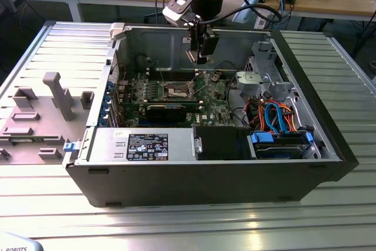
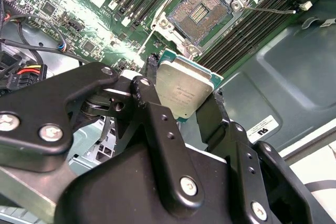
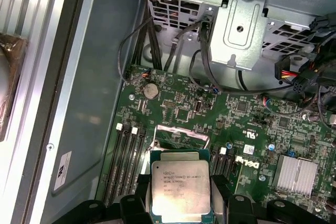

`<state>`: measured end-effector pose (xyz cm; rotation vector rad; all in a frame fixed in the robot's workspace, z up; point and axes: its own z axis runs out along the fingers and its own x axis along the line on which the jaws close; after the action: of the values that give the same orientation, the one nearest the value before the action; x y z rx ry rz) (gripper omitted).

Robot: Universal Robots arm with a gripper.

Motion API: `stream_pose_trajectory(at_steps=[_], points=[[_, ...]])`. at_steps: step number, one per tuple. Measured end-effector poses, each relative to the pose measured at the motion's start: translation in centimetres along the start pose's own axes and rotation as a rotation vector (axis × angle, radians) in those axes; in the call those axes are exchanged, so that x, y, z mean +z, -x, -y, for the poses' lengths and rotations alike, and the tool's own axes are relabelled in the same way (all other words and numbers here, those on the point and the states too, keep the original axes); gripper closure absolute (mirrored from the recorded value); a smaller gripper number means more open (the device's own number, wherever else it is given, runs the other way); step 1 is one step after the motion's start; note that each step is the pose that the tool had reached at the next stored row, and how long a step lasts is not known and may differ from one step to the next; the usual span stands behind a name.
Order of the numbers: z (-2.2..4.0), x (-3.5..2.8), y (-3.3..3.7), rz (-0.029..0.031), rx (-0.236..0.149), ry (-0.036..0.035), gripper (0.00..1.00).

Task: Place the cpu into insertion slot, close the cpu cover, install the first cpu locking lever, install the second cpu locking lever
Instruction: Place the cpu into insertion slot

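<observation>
The small flat square cpu with a silvery-grey metal lid and green edge (image 2: 184,90) is clenched between the arm's black jaws. They press on two opposite edges and leave the lid and the underside free. In the exterior view the jaws hang in the upper middle of the picture, above the green circuit board (image 1: 135,92). The board sits inside the open dark-grey computer case (image 1: 205,180), which lies on the ribbed metal bench (image 1: 329,204).

The chip is in the air, not yet seated. The insertion slot, a dark square socket with a thin silver rim (image 2: 202,11), lies apart from it on the board. Its field of contacts is bare in the second wrist view, so nothing is closed over it. In the first wrist view the chip (image 3: 180,184) hangs in front of the socket and hides most of it. A thin silver rod (image 2: 273,10), probably one of the locking levers, lies out across the black memory slots beside the socket.

The chip looks light and stiff, so a modest squeeze should carry it. Its smooth lid is likely slippery, and the edges of the green carrier give the surer hold, as taken here. The delicate parts are the contacts underneath and the socket's fine pins. I judge that any tilt or sideways drag there could bend them.
</observation>
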<state>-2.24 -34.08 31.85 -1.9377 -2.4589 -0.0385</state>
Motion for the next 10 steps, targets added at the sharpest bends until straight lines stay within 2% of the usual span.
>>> stream_pose_trajectory(at_steps=[10], points=[[0.0, 0.01, 0.0, 0.0001, 0.01, 0.0003, 0.46]])
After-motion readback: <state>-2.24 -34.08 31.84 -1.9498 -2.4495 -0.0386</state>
